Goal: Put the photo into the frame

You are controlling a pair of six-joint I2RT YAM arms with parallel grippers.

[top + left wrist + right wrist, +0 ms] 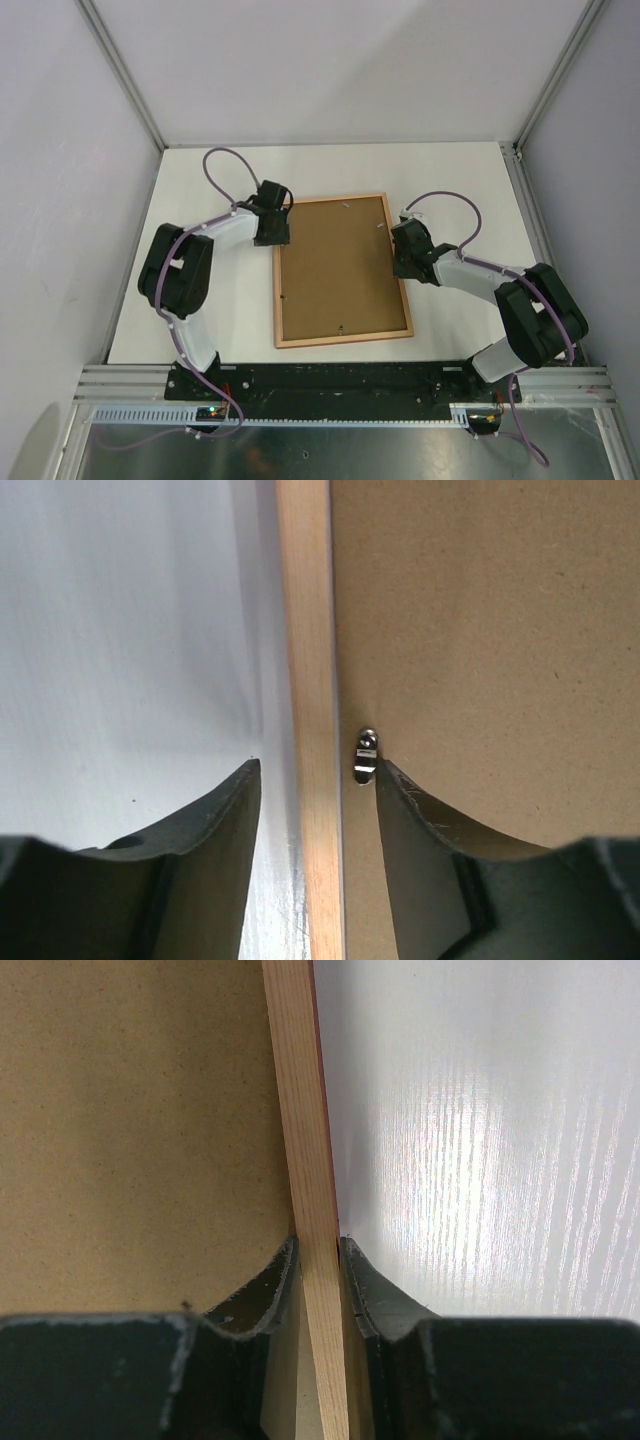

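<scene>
top external view: frame lies face down on the table, pale wood back up, its long axis running away from the arm bases, the brown backing board filling it.
left gripper: at the frame's far left corner, jaws parted and straddling the left rail without pinching it, grasping nothing.
right gripper: clenched on the frame's right rail about halfway along, one finger on the board side, the other on the table side.
metal tab: small clip at the inner edge of the frame's left rail, just beside the left gripper's inner finger; contact cannot be told.
photo: not visible in any view; whether it sits under the board cannot be told.
deciding relation: the tab lies just inside the frame's left rail, between the left jaws, so the left arm looks best placed to work it while the right steadies the frame.
</scene>
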